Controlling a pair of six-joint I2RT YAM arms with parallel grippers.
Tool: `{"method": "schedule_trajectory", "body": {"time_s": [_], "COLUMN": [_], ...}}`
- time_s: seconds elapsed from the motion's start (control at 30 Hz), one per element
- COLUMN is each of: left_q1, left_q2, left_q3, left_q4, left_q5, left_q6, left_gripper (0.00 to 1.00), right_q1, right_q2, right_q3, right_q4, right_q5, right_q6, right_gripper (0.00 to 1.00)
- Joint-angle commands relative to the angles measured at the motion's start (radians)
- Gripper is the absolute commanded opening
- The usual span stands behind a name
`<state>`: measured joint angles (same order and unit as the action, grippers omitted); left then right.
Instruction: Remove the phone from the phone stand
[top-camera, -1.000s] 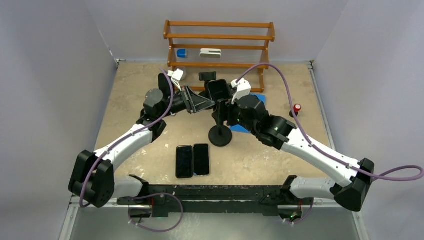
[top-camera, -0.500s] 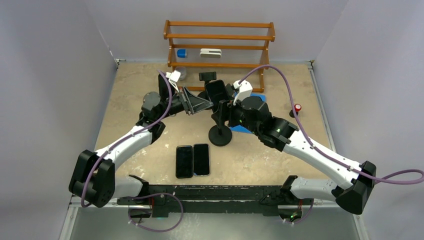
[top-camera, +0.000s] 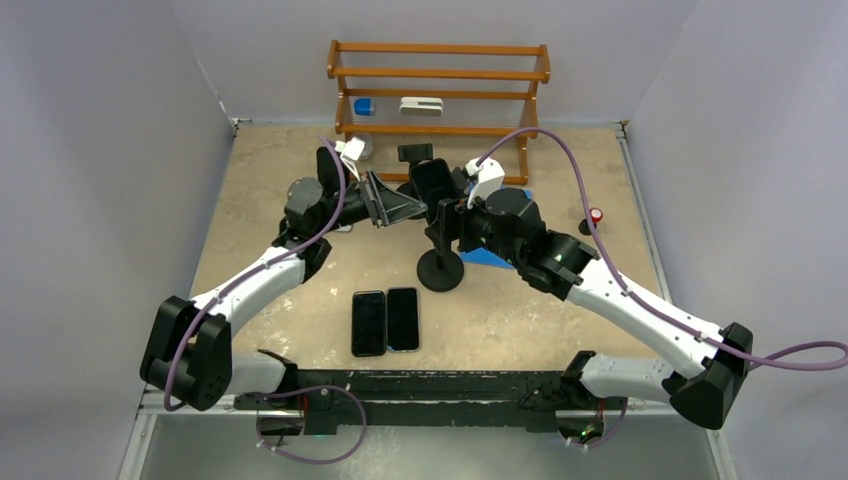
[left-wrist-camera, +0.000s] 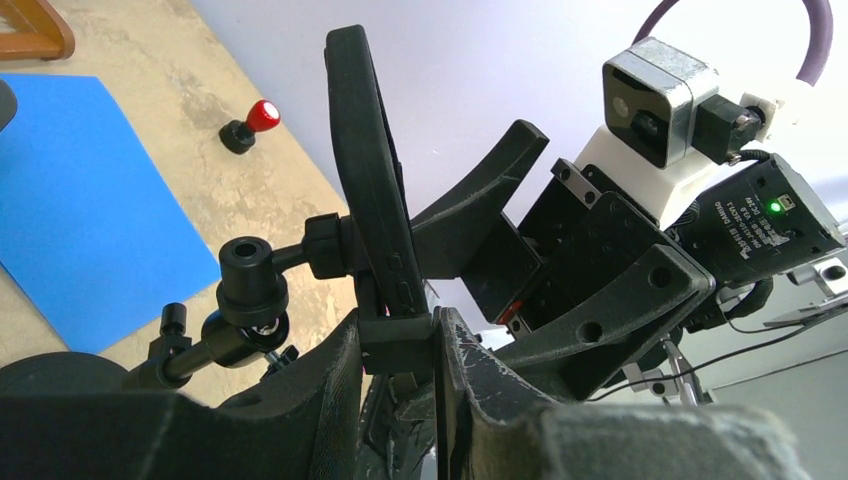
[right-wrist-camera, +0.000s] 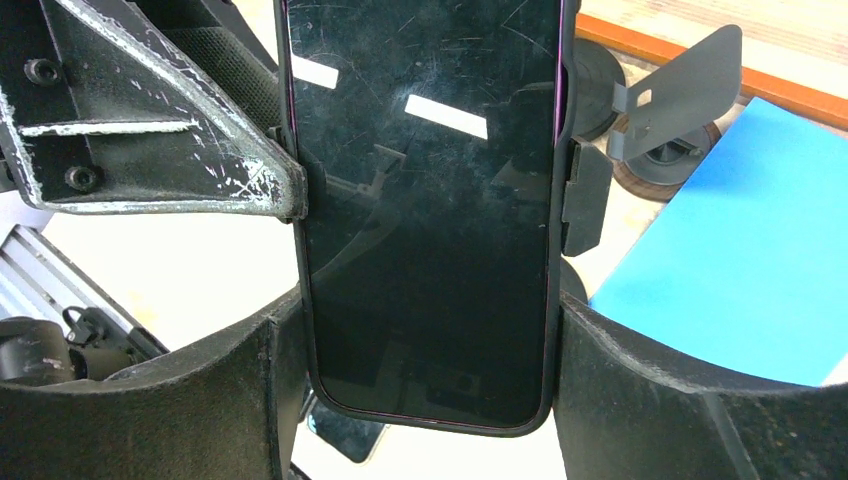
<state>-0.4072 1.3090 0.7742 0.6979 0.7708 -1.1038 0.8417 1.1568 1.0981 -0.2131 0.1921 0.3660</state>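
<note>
A black phone (top-camera: 432, 184) stands upright in a black phone stand (top-camera: 440, 271) at the table's middle. In the right wrist view the phone's dark screen (right-wrist-camera: 425, 200) fills the centre. My right gripper (right-wrist-camera: 430, 370) is open around the phone's lower part, with one finger on each long edge. The stand's side clamp (right-wrist-camera: 585, 195) still holds the phone's edge. In the left wrist view the phone (left-wrist-camera: 365, 170) shows edge-on. My left gripper (left-wrist-camera: 397, 345) is shut on the stand's clamp block, at the phone's edge. In the top view the two grippers meet at the stand, the left (top-camera: 412, 207) and the right (top-camera: 448, 212).
Two more phones (top-camera: 368, 322) (top-camera: 403, 318) lie flat near the front edge. A wooden rack (top-camera: 440, 90) stands at the back, with a second stand (top-camera: 415, 153) before it. A blue mat (top-camera: 505, 228) lies under my right arm. A red-capped knob (top-camera: 594, 216) sits at the right.
Both arms have shifted only slightly around the stand. Both grips look the same, and the phone is still in the stand.
</note>
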Motion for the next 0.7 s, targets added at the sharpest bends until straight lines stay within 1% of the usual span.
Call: {"method": "schedule_trajectory", "body": {"time_s": [0.0, 0.07, 0.2, 0.5, 0.67], "left_q1": [0.004, -0.008, -0.019, -0.034, -0.043], "left_q2": [0.000, -0.001, 0.000, 0.011, 0.017], "left_q3": [0.055, 0.071, 0.085, 0.106, 0.112], "left_q4": [-0.076, -0.099, -0.112, -0.130, -0.133], "left_q5": [-0.011, -0.021, -0.033, -0.045, -0.048], "left_q6": [0.072, 0.087, 0.094, 0.102, 0.105], "left_gripper": [0.00, 0.00, 0.00, 0.00, 0.00], "right_q1": [-0.031, -0.027, -0.023, 0.002, 0.028], "right_q2": [-0.018, -0.013, -0.012, -0.009, 0.017], "right_q3": [0.069, 0.075, 0.085, 0.106, 0.128], "right_q4": [-0.041, -0.050, -0.062, -0.065, -0.063], "right_q5": [0.112, 0.116, 0.119, 0.114, 0.150], "right_q6": [-0.058, -0.064, -0.076, -0.113, -0.120], "right_gripper": [0.82, 0.90, 0.99, 0.99, 0.99]}}
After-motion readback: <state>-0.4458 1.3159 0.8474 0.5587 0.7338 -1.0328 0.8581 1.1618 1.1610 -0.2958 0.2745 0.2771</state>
